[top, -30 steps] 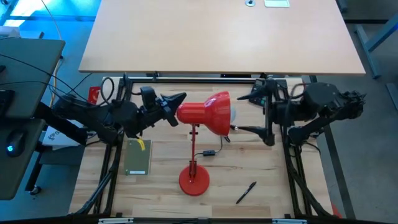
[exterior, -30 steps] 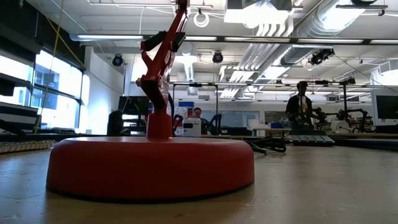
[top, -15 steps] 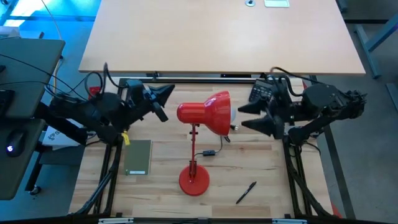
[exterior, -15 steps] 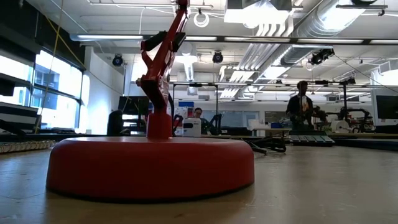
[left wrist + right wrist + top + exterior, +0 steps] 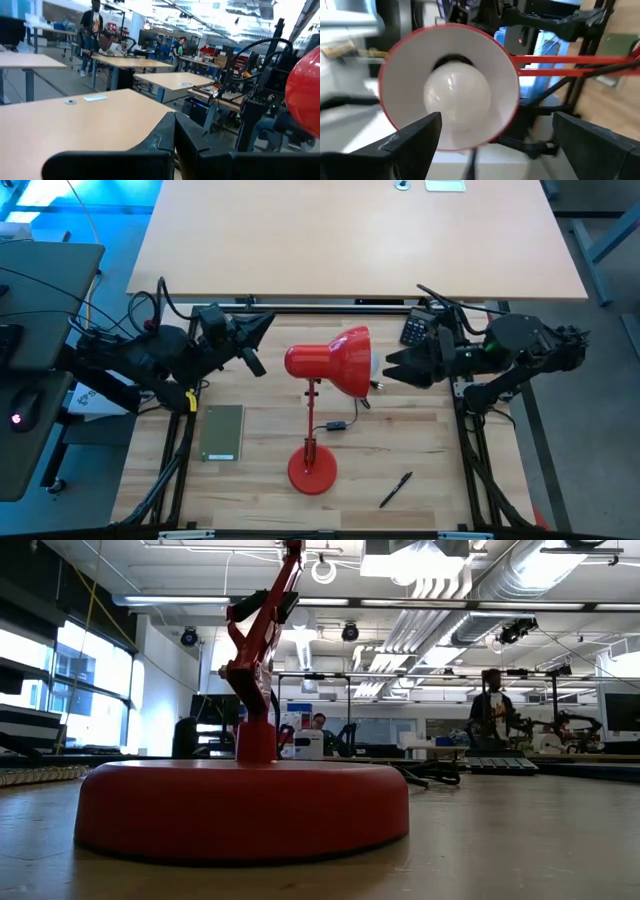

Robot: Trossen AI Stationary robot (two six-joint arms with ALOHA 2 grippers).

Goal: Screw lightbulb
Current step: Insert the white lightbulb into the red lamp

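The red desk lamp stands on its round base (image 5: pixel 311 472) (image 5: pixel 240 805). Its shade (image 5: pixel 330 360) lies level with its mouth toward the table's right. The white lightbulb (image 5: pixel 457 96) sits base-first in the socket inside the shade (image 5: pixel 405 60), and its dome shows at the mouth (image 5: pixel 374 364). My right gripper (image 5: pixel 391 368) (image 5: pixel 495 145) is open and level just right of the mouth, with a finger on either side of the bulb's line, touching nothing. My left gripper (image 5: pixel 262 326) (image 5: pixel 173 134) is shut, level, and left of the shade, clear of it.
A grey-green flat pad (image 5: pixel 222 432) lies at the left of the wooden table. A black pen (image 5: pixel 396 489) lies at the near right. The lamp's cord and switch (image 5: pixel 336 426) lie beside its stem. A large pale tabletop (image 5: pixel 350 235) spans the far side. People stand in the room beyond (image 5: pixel 492 710).
My left gripper, shut throughout, has drawn back from the rear of the shade toward the table's left and far edge. My right gripper has rolled about its own axis in place, staying open at the shade's mouth. The lamp has kept still.
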